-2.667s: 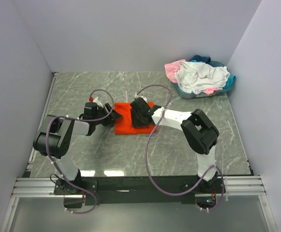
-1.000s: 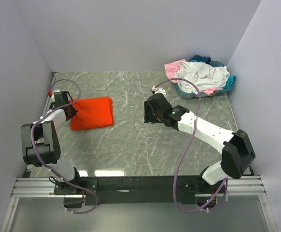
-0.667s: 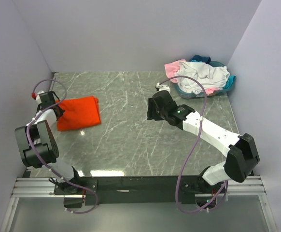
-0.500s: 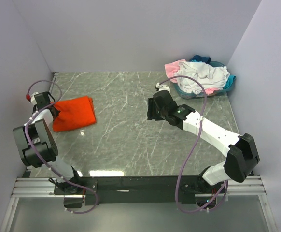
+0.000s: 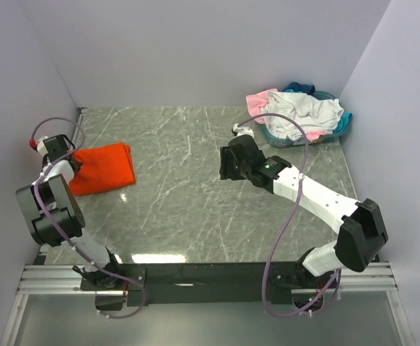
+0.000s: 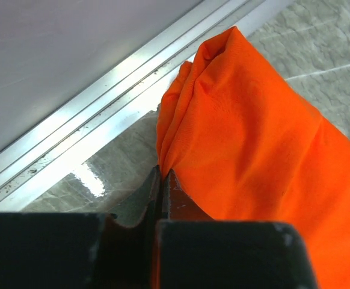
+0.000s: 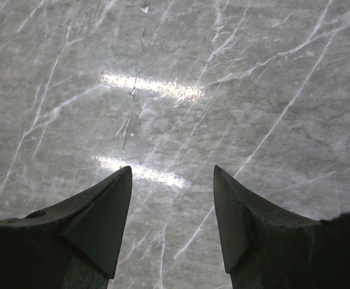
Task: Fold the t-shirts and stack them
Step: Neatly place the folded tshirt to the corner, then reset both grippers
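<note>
The orange t-shirt [image 5: 103, 169] is shifting further toward the left edge, the left gripper [image 6: 161, 176] pinching its corner, likely clearing workspace; the right gripper [image 7: 172, 208] is hovering spread.

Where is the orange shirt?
From above, the orange shirt lies at the left edge of the table, beside the metal rail, its corner pinched in the left pincer.
</note>
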Controlling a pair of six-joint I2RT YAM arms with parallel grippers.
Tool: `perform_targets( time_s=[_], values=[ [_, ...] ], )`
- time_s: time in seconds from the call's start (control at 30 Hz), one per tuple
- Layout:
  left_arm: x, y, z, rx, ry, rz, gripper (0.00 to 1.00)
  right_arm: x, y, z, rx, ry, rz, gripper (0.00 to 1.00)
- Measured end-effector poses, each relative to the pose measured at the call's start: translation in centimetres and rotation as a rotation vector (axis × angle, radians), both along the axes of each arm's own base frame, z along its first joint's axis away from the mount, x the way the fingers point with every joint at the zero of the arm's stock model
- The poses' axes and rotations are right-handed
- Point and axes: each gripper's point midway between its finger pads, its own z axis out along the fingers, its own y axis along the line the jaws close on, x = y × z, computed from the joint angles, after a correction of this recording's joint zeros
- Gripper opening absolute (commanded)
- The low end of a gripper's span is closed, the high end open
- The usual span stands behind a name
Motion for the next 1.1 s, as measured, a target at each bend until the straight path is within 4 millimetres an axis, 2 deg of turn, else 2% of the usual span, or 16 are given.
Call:
perform_targets(
  time_s=[0.07, 0.1, 0.13, 0.2, 0.3, 0.37, 0.47, 0.53, 0.6, 0.77, 0.93, 1.0, 1.1],
  values=[
    [-0.1, 0.1, 0.0, 0.003, 0.001, 0.006, 0.23, -0.1, 0.0, -0.1, -0.002, 0.002, 0.000, 0.64],
    [-0.1, 0.2, 0.0, 0.006, 0.001, 0.008, 0.41, -0.1, -0.1, -0.3, -0.004, 0.004, 0.000, 0.65],
    [-0.1, 0.3, 0.1, 0.010, 0.002, 0.012, 0.49, -0.1, -0.1, -0.4, -0.006, 0.007, -0.001, 0.66],
    [-0.1, 0.4, 0.3, 0.012, -0.009, 0.023, 0.63, -0.3, -0.3, -0.9, -0.011, 0.013, -0.001, 0.67],
    [-0.2, 0.5, 1.3, 0.024, -0.033, 0.036, 0.75, -0.8, -0.7, -1.9, -0.025, 0.028, -0.002, 0.70],
    [-0.1, 0.5, 2.5, 0.039, -0.058, 0.041, 0.75, -1.2, -1.2, -2.4, -0.033, 0.035, -0.005, 0.71],
    [0.2, 0.3, 4.5, 0.079, -0.102, 0.044, 0.76, -1.8, -1.8, -1.9, -0.021, 0.018, -0.009, 0.72],
    [0.5, -0.6, 5.7, 0.102, -0.128, 0.030, 0.76, -2.0, -2.3, -0.9, -0.001, -0.012, -0.019, 0.72],
    [0.9, -2.3, 6.8, 0.118, -0.158, -0.006, 0.76, -2.0, -2.8, 0.0, 0.019, -0.041, -0.033, 0.72],
    [0.5, -7.8, 9.8, 0.149, -0.248, -0.118, 0.79, -2.1, -3.8, 1.5, 0.058, -0.101, -0.070, 0.72],
    [-0.3, -14.4, 13.0, 0.148, -0.357, -0.265, 0.79, -2.7, -4.7, 1.0, 0.073, -0.104, -0.104, 0.72],
    [-0.8, -16.9, 13.5, 0.128, -0.394, -0.324, 0.79, -2.9, -4.9, 0.9, 0.081, -0.102, -0.115, 0.72],
    [-2.4, -20.2, 12.8, 0.071, -0.416, -0.413, 0.80, -3.4, -5.2, 0.9, 0.098, -0.107, -0.126, 0.72]
  ],
)
